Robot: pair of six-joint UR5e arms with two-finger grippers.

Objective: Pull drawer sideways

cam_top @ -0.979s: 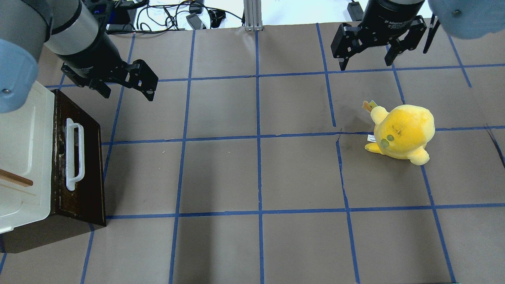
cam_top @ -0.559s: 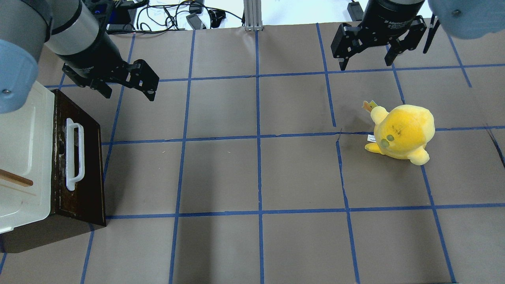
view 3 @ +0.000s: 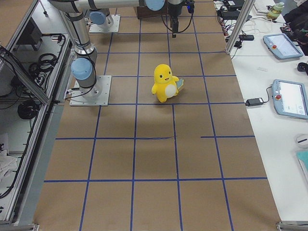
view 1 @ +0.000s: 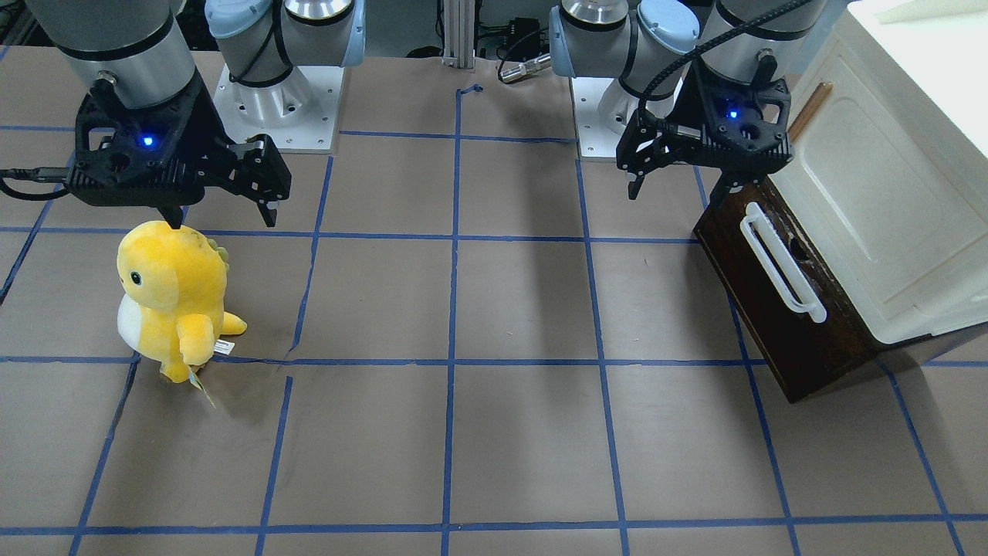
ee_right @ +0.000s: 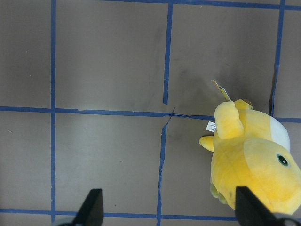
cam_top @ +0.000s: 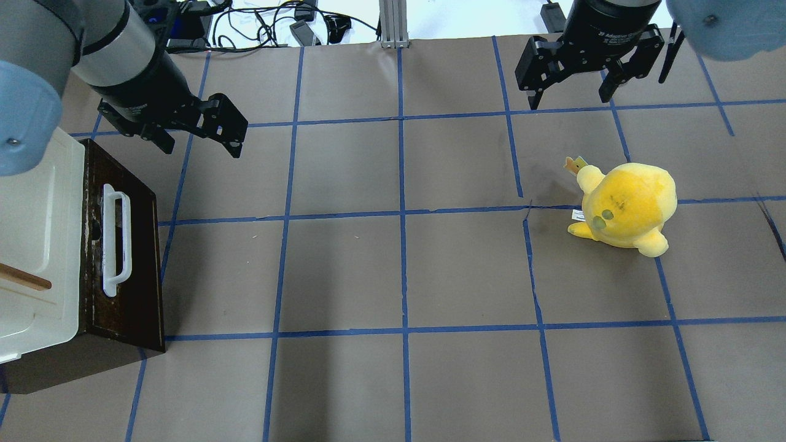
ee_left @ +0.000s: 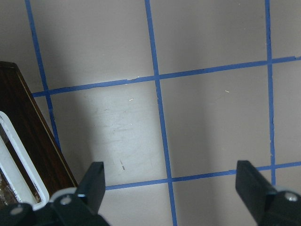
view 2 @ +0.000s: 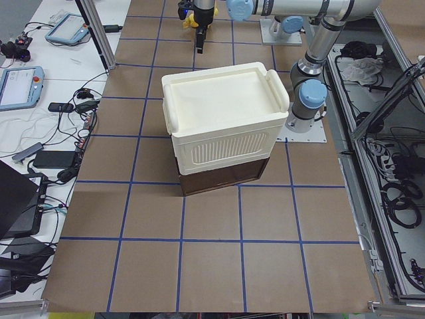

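At the tabletop's [cam_top: 399, 276] left edge, the drawer [cam_top: 138, 258] is seen beneath a cream cabinet [cam_top: 37, 233], its white handle [cam_top: 115, 240] turned toward the middle; just off the drawer's end nearest the robot's base, the left gripper [cam_top: 199, 144] is held clear of the handle, fingers spread and empty; well to the right, the right gripper [cam_top: 570, 98] is likewise held with fingers apart, a yellow plush toy [cam_top: 626, 205] near it.

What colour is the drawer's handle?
White, a long bar handle on the dark brown drawer; clearest in the overhead view.
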